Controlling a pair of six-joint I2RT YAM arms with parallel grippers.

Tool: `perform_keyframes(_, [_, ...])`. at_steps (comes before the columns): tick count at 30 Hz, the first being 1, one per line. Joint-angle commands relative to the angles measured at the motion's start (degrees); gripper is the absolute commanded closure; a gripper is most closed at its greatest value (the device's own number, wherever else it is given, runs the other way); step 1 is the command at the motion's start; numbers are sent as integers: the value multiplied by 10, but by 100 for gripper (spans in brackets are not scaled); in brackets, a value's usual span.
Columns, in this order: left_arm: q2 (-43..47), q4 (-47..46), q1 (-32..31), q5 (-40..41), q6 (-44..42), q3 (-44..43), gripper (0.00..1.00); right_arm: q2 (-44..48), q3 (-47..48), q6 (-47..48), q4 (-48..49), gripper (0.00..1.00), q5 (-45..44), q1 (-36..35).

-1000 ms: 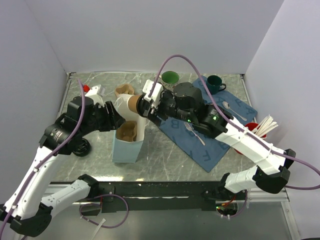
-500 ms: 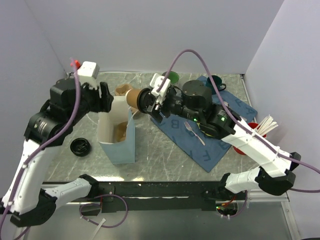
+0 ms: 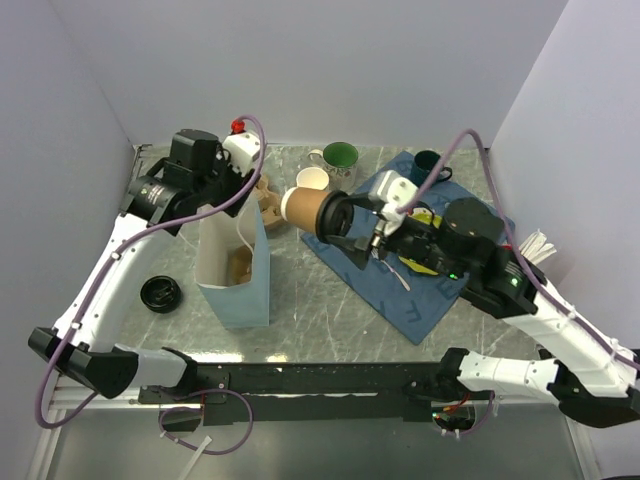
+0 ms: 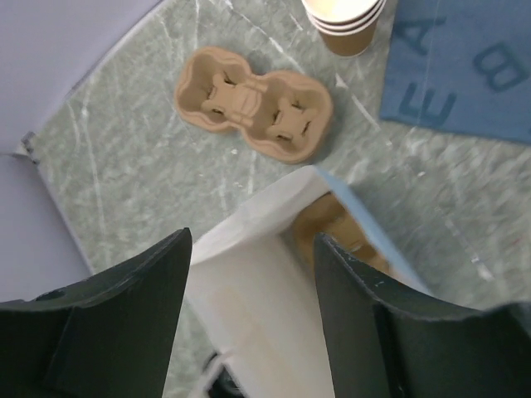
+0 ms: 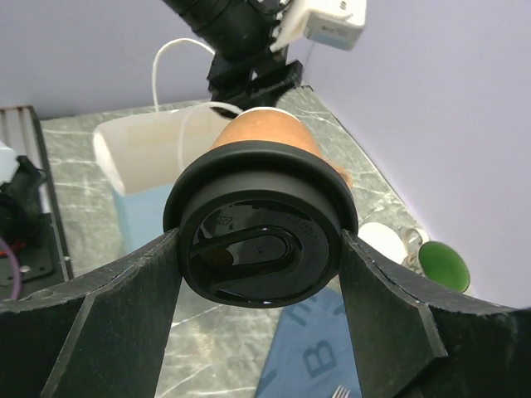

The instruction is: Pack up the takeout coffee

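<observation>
Bag [image 3: 243, 292] stands nearest us, mouth up. Just right of it, over the mat [image 3: 420, 300], our right gripper [image 5: 261, 249] clamps the coffee [image 3: 305, 207] by its lid, the cup lying sideways in the air. Farther back, our left gripper [image 4: 250, 245] hangs spread wide over the bag's rim, holding nothing.

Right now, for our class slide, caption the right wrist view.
Right gripper holds the lidded takeout coffee before the open bag.
</observation>
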State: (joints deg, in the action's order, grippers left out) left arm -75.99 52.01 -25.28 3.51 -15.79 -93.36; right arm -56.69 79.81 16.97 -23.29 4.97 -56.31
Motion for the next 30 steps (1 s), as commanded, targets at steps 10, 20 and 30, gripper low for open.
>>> perform_keyframes(10, [-41, -5, 50, -139, -142, 9, 34, 88, -55, -36, 10, 55, 4, 2])
perform_keyframes(20, [-87, -4, 49, -123, -120, -15, 86, 116, -93, -5, 35, 54, 2, 9])
perform_keyframes(30, [-45, 48, 48, -80, 243, -81, 99, 89, -55, -22, 17, 54, 16, 17])
